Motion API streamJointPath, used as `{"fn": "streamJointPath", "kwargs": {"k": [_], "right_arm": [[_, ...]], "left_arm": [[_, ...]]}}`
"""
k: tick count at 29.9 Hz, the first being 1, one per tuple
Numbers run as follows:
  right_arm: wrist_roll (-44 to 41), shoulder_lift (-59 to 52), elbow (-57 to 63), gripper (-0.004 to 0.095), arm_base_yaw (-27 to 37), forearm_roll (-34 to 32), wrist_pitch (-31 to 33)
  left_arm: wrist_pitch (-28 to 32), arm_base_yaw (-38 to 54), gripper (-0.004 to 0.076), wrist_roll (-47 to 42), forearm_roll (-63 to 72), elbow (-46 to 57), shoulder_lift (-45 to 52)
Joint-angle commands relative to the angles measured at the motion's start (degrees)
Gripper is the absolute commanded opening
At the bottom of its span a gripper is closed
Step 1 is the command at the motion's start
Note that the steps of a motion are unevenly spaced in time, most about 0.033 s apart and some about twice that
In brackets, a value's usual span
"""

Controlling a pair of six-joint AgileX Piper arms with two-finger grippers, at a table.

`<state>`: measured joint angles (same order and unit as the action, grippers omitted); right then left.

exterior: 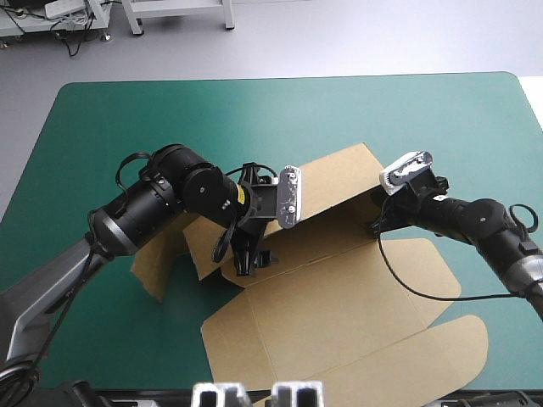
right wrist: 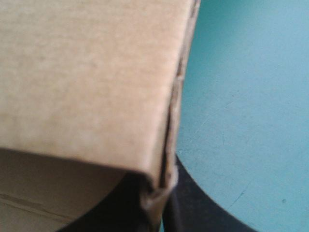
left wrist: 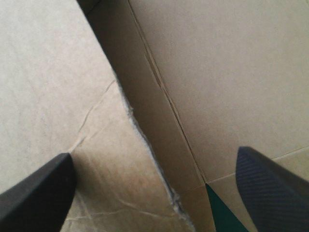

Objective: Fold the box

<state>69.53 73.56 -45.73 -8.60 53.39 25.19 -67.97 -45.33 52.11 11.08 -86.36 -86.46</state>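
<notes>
The brown box sits about mid-way across the teal-green tabletop, with its back wall raised and its broad lid lying flat toward the near edge. My left gripper reaches down inside the box's left end, its black fingers spread wide over a creased panel. My right gripper pinches the right end of the raised wall, the board's edge caught between its fingers.

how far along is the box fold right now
Early to midway. Done: the far wall of the box stands raised. In hand: the right gripper is shut on that wall's end, and the open left gripper reaches down at its other end. Still to do: the left flap sprawls loose and the near panel lies flat.
</notes>
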Motion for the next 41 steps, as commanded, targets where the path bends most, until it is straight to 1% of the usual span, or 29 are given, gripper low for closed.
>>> {"fn": "streamJointPath", "kwargs": {"k": [1, 3, 4, 6, 9, 11, 12, 15, 16, 18, 20, 22, 25, 29, 32, 34, 36, 38, 41], "right_arm": [[-0.1, -0.8, -1.7, -0.0019, -0.6, 2.6, 1.5], [-0.1, -0.8, -1.7, -0.0019, -0.6, 2.6, 1.5], [-0.1, -0.8, -1.8, -0.002, -0.6, 2.6, 1.5], [-1.0, -0.8, -2.1, -0.0019, -0.6, 2.6, 1.5], [-3.0, -0.8, -3.2, -0.0019, -0.6, 0.3, 2.0], [-4.1, -0.8, -4.2, -0.0019, -0.6, -1.2, 2.7], [-4.5, -0.8, -4.6, -0.0019, -0.6, -2.0, 3.3], [-7.2, -0.8, -6.1, -0.0019, -0.6, -4.1, 5.1], [-9.0, -0.8, -6.8, -0.0019, -0.6, -5.4, 6.2], [-13.0, -0.8, -8.5, -0.0019, -0.6, -8.9, 9.0], [-17.6, -0.8, -10.7, -0.0019, -0.6, -13.6, 13.0], [-21.8, -0.8, -13.2, -0.0019, -0.6, -17.9, 17.2], [-28.2, -0.8, -16.6, -0.0019, -0.6, -25.0, 22.0], [-36.2, -0.8, -21.1, -0.0019, -0.6, -33.6, 27.8], [-38.7, -0.8, -24.3, -0.0019, -0.6, -37.2, 33.5], [-39.4, -0.8, -25.4, -0.0019, -0.6, -38.6, 36.9], [-41.5, -0.5, -26.0, -0.0019, -0.6, -39.7, 38.5], [-43.1, 0.4, -26.3, -0.0019, -0.6, -40.9, 39.9], [-44.7, 4.0, -28.0, -0.002, -0.6, -43.9, 43.7]], "left_arm": [[1.5, -0.8, 0.0631, -0.9, 4.0, -1.2, 2.6], [3.7, -0.8, 0.0592, -0.9, 4.0, -1.2, 3.6], [5.1, -0.8, 0.0559, -0.9, 4.2, -1.2, 4.3], [8.5, -0.8, 0.046, -0.9, 4.2, -1.2, 5.7], [12.5, -0.6, 0.0243, -0.9, 3.4, -1.2, 7.8], [14.2, -0.6, 0.006, -1.2, 0.6, -1.2, 8.9], [15.0, -0.6, -0.0006, -2.3, -1.4, -1.2, 9.0], [18.7, -0.4, -0.0003, -11.6, -11.1, -1.2, 9.1], [20.1, 0.3, -0.0003, -17.4, -15.9, -1.2, 9.1], [22.3, 2.6, -0.0003, -26.1, -20.4, -1.2, 9.1], [23.0, 7.2, -0.0003, -32.4, -22.1, -1.2, 9.1], [22.8, 13.3, -0.0003, -34.6, -20.4, -1.2, 9.1], [21.3, 23.5, -0.0003, -34.1, -13.7, -1.1, 9.0], [16.6, 35.1, -0.0003, -29.0, -1.0, -0.7, 8.8], [14.4, 42.6, -0.0004, -27.2, 5.1, 0.6, 8.8], [12.7, 45.9, -0.0004, -27.2, 6.6, 1.8, 8.8], [11.3, 47.6, -0.0004, -27.2, 6.6, 2.3, 8.6], [9.7, 48.6, -0.0004, -27.0, 6.5, 2.7, 8.6], [9.5, 48.7, -0.0004, -27.0, 4.5, 2.7, 8.6]]}}
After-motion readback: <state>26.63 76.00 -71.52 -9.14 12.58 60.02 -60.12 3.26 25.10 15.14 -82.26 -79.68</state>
